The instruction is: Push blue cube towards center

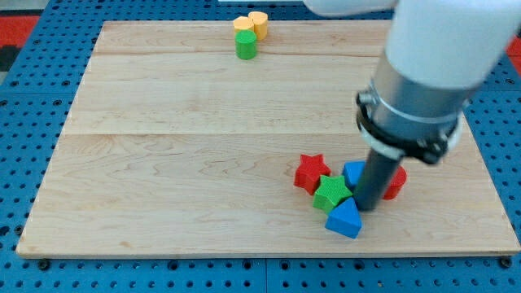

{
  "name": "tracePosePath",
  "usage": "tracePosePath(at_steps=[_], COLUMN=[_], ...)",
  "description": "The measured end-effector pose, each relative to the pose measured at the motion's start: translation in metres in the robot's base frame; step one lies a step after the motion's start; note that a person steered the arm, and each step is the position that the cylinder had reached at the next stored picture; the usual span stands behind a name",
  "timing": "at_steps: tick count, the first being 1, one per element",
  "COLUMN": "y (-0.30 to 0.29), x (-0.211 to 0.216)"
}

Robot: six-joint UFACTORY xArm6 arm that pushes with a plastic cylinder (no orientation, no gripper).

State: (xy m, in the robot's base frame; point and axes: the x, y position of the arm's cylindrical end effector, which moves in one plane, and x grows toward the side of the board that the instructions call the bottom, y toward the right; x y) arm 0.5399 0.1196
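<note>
Camera view: a pale wooden board [203, 163] lies on a blue perforated base [505, 122], with a strip of red showing at the view's top left. The arm carries no pincer, only a dark rod, so no jaw state applies. My tip [366, 208] stands in a cluster at the view's lower right, near the board's bottom and right edges. The blue cube [353, 172] sits just left of the rod, partly hidden by it. A green star [331, 193] touches the cube's lower left; a red star [310, 172] lies further left. A blue triangular block [344, 220] rests just below the tip. A red block [396, 182], shape unclear, shows right of the rod. Near the top edge, well apart, a green cylinder [246, 45] sits below a yellow block [243, 24] and an orange block [259, 22]. Bare wood spans the centre and the whole left half.
</note>
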Motion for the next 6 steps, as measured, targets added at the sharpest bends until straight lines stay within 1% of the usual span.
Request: tracePosePath(at_steps=[1, 2, 3, 4, 5, 6], y=[-0.018, -0.013, 0.062, 0.085, -0.025, -0.084], x=[-0.042, -0.056, -0.056, -0.074, -0.086, -0.099])
